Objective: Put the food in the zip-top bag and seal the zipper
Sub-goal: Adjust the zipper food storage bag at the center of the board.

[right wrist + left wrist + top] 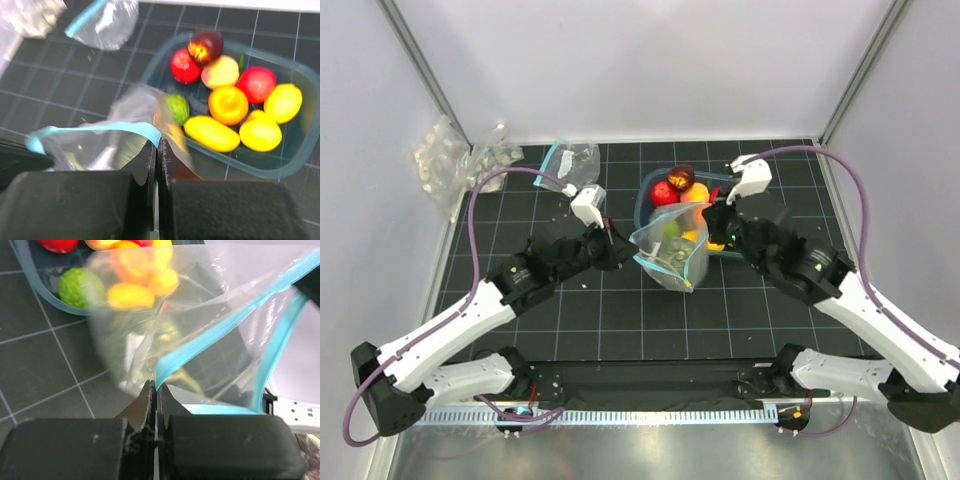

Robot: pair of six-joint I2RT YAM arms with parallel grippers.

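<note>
The zip-top bag (670, 258) stands open near the middle of the table, stretched between the two grippers. The left gripper (156, 388) is pinched tight on the teal zipper (215, 329) at the bag's left end, with only the strip between its fingers. The right gripper (157, 146) is clamped the same way on the zipper's right end, and the blue strip runs off to the left from its fingertips. Something greenish and yellow shows through the clear plastic, but I cannot tell whether it lies inside the bag or behind it. Just behind the bag, toward the far edge, a clear tub (642, 200) is filled with lemons (212, 133), an orange (228, 104), red balls (184, 66) and a green ball (177, 107). A second bag (570, 160) lies near the far edge, left of the tub. Packs of white lumps (455, 160) sit at the far left corner.
</note>
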